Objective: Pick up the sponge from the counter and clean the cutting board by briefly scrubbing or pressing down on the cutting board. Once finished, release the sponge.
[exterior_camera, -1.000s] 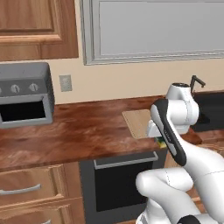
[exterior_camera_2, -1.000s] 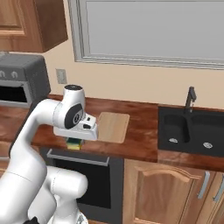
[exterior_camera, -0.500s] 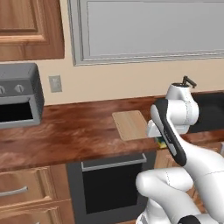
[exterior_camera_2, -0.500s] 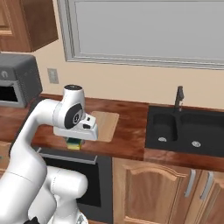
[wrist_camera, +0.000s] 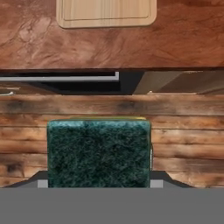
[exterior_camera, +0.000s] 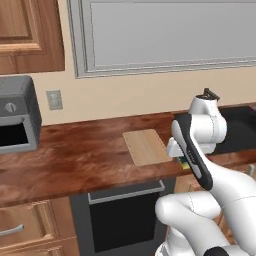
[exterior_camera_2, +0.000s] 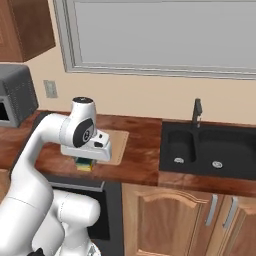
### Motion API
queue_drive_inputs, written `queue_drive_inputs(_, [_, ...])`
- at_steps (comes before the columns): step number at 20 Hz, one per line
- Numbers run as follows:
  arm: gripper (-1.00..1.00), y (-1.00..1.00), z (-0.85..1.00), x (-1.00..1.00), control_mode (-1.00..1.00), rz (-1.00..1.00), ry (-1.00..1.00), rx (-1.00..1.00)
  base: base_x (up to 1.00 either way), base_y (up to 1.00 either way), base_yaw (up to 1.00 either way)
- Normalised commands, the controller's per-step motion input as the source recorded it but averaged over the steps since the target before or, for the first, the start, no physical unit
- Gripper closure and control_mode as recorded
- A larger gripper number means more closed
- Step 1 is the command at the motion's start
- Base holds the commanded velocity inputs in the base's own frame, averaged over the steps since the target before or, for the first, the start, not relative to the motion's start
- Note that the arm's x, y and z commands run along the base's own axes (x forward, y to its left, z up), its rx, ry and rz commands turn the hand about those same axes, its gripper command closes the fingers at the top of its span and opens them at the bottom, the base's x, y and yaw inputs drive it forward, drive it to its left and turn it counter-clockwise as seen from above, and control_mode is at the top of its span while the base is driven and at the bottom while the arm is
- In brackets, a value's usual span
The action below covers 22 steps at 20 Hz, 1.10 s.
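Note:
My gripper (exterior_camera_2: pixel 85 161) is shut on the sponge (wrist_camera: pixel 99 153), whose dark green scouring top faces the hand camera. A sliver of its yellow body (exterior_camera_2: pixel 84 165) shows under the hand, and the sponge (exterior_camera: pixel 183 162) peeks out beside the arm. It hangs at the front edge of the reddish-brown counter (exterior_camera_2: pixel 142 162), with floor planks below it in the hand view. The light tan cutting board (wrist_camera: pixel 106 13) lies flat on the counter (wrist_camera: pixel 109 48), farther in than the sponge. The board (exterior_camera: pixel 146 147) sits just left of the hand there, and the board (exterior_camera_2: pixel 117 142) just behind and right of the hand.
A black sink (exterior_camera_2: pixel 210 150) with a dark faucet (exterior_camera_2: pixel 197 112) is set into the counter to the right. A grey toaster oven (exterior_camera: pixel 15 120) stands at the left end. A dark oven front (exterior_camera: pixel 125 210) with a silver handle is below the counter edge.
The whole scene has slid left in both base views, so the base has driven right. The arm holds the same pose with the sponge in its grip.

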Motion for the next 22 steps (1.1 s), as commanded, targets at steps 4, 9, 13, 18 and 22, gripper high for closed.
queue_drive_inputs(4, [1.00, 0.00, 0.00, 0.00, 1.00, 0.00, 0.00, 0.00, 0.49, -0.24, 0.00])
queue_drive_inputs(9, [1.00, 0.00, 0.00, 0.00, 1.00, 0.00, 0.00, 0.00, 0.45, -0.10, 0.00])
queue_drive_inputs(13, [1.00, 0.00, 0.00, 0.00, 1.00, 0.00, 0.00, 0.00, 0.34, -0.01, 0.00])
queue_drive_inputs(18, [1.00, 0.00, 0.00, 0.00, 1.00, 0.00, 0.00, 0.00, 0.46, 0.00, 0.00])
queue_drive_inputs(22, [1.00, 0.00, 0.00, 0.00, 1.00, 0.00, 0.00, 0.00, 0.38, 0.00, 0.00])
